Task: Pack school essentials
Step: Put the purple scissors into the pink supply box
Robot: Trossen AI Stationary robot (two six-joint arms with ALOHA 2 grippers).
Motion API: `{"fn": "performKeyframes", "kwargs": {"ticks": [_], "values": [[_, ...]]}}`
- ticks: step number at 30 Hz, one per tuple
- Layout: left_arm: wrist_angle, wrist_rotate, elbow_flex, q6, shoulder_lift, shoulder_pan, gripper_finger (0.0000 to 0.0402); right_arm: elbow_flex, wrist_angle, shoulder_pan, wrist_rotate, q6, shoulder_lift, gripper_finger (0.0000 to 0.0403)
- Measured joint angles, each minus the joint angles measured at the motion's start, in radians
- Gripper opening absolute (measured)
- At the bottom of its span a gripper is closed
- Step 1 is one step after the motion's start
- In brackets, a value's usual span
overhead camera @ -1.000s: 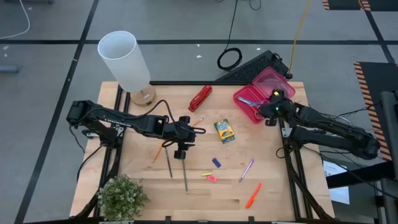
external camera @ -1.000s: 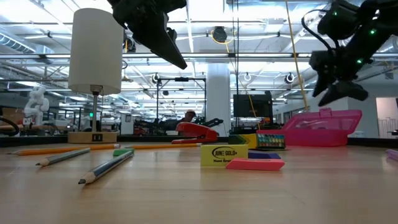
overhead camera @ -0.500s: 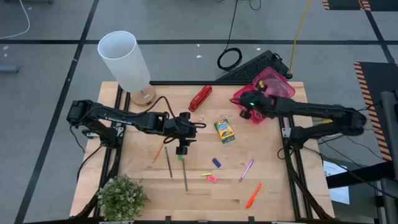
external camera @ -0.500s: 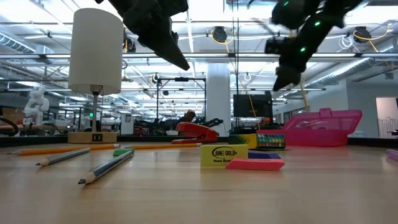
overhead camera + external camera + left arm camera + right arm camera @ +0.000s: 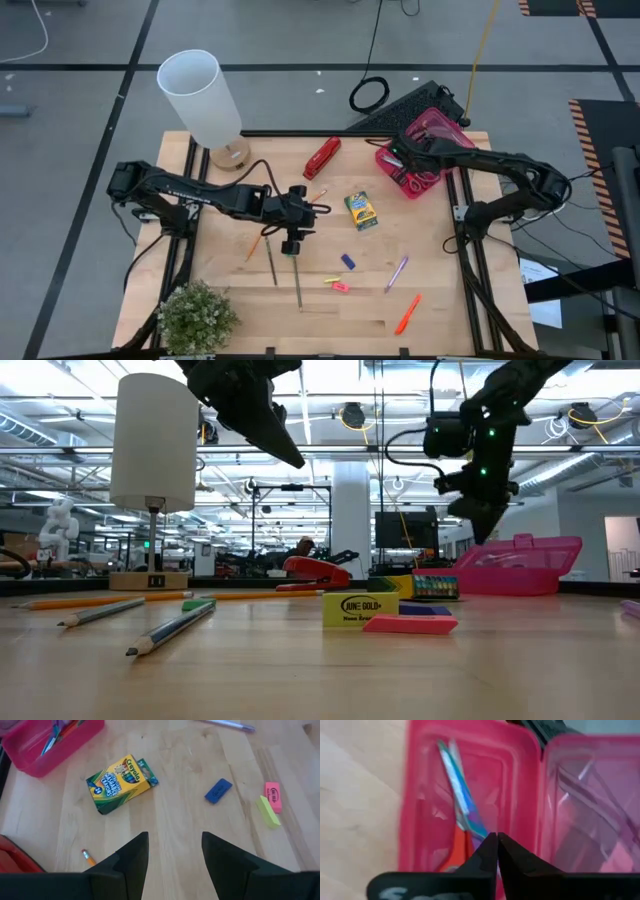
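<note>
Loose on the table lie a green-yellow crayon box, a blue eraser, a purple pen, an orange marker and thin pencils. My left gripper hovers open above the pencils, with bare wood between its fingers. The crayon box and erasers lie ahead of it. My right gripper is shut on nothing and hangs over the pink box. Scissors with blue blades lie flat inside the box.
A red stapler lies at the far middle, and a white lamp stands at the far left. A small plant sits at the near left corner. The pink box's lid is folded open toward the far right.
My right gripper has moved a little to the left over the pink box. It has turned about, gone down a little, and now hangs over the box's left part. It has closed.
</note>
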Motion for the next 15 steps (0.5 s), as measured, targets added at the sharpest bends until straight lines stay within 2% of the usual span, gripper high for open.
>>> {"fn": "performKeyframes", "kwargs": {"ticks": [5, 15], "values": [[0.017, 0.0, 0.0, 0.004, 0.0, -0.006, 0.0186, -0.059, -0.001, -0.036, 0.0, 0.057, 0.0, 0.0003], [0.047, 0.0, 0.0, 0.007, 0.0, -0.006, 0.0186, -0.138, -0.002, -0.037, 0.002, 0.085, 0.0, 0.0001]]}}
